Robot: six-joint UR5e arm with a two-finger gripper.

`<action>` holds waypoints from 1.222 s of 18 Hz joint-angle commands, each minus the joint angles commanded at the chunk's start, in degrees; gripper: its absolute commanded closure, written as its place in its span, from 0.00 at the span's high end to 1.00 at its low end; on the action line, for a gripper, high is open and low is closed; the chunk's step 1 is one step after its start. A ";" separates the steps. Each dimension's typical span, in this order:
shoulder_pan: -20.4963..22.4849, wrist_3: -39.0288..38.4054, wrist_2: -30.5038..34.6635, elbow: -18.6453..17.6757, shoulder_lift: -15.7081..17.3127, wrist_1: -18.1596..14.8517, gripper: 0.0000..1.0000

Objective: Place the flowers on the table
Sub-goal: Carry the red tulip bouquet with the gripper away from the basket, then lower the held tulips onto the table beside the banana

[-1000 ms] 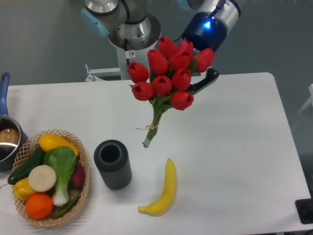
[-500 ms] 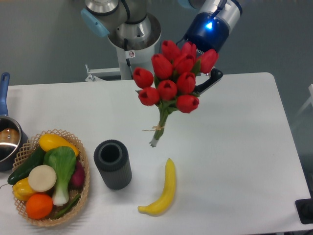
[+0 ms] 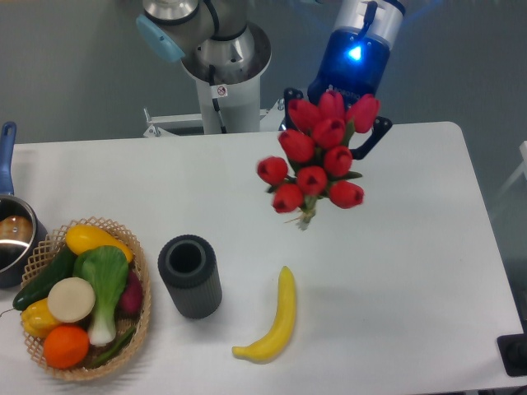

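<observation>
Because the flowers [image 3: 319,163] must end on the table [image 3: 412,247], the gripper [image 3: 338,130] pinches them from behind, blooms toward the camera, stems pointing down, above the middle near the far edge, not yet touching.

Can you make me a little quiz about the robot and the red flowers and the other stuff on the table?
1. True or false: the flowers are lying flat on the table.
2. What yellow fruit lies alone, right of the black cup?
3. Which holds the vegetables? A) the pot B) the basket C) the black cup

Key: 1. False, the gripper holds them in the air. 2. The banana. 3. B.
</observation>
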 joint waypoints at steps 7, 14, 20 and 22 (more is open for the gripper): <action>-0.61 2.18 21.55 -2.81 -0.17 -2.55 0.44; -0.62 9.40 33.78 -4.40 -3.06 -5.71 0.45; -2.45 9.58 38.18 -3.43 -10.35 -5.54 0.45; -2.90 9.58 38.35 -3.17 -12.99 -5.19 0.45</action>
